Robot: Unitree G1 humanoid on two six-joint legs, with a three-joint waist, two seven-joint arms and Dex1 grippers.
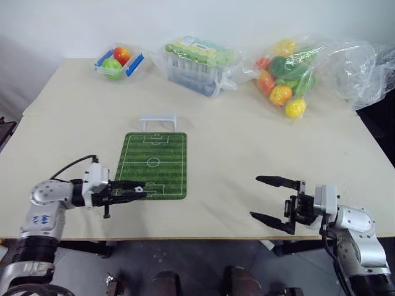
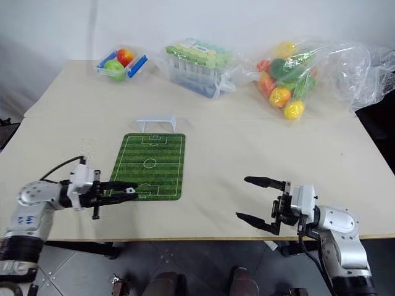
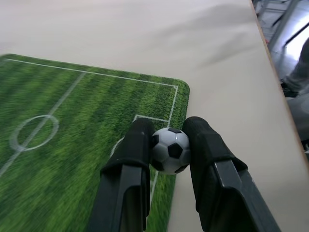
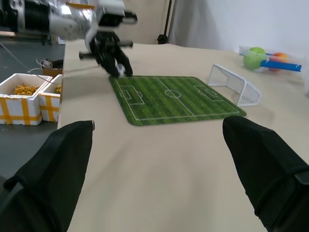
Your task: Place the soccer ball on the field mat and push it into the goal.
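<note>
At lower left of the head view, the soccer ball (image 3: 169, 150) is clamped between the left gripper's (image 1: 138, 190) fingers over the field mat's (image 1: 154, 163) near edge, seemingly for setting down opposite the goal (image 1: 158, 122). The right gripper (image 1: 270, 198) is spread wide, empty, lower right.

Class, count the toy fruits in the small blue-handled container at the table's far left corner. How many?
2 visible: a green fruit in front and a red-orange fruit behind it, inside the container. More may be hidden underneath.
</note>
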